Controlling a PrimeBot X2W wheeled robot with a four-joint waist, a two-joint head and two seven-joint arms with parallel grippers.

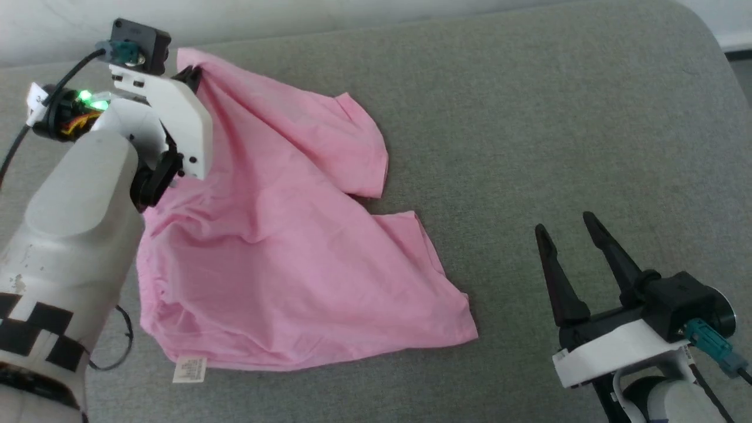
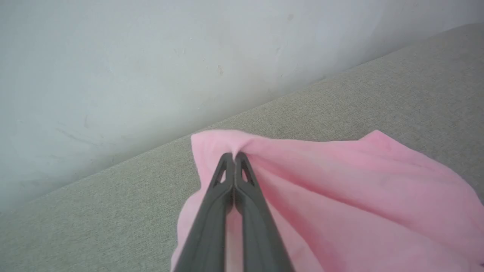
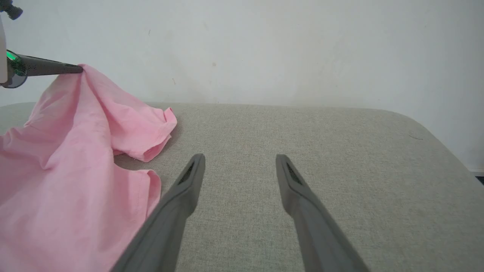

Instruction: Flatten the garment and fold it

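Pinching the garment [image 1: 282,235] at eleven o'clock, the left gripper [image 2: 235,155] holds that corner raised — right gripper [image 1: 563,223] spread at four o'clock — flattening unfinished, folding not begun.

- A plain indoor room; home or test space, I can't tell.
- Grey woven-fabric padded surface [image 1: 558,117] with a rounded corner, like a cushion or bed.
- Bare pale wall [image 3: 264,45], lightly scuffed, right behind it.

Pale forearm [image 1: 76,200], black square markings [image 1: 35,329], green lights [image 1: 88,100], black cable [image 1: 16,147], dark-fingered right pincer [image 1: 562,221].
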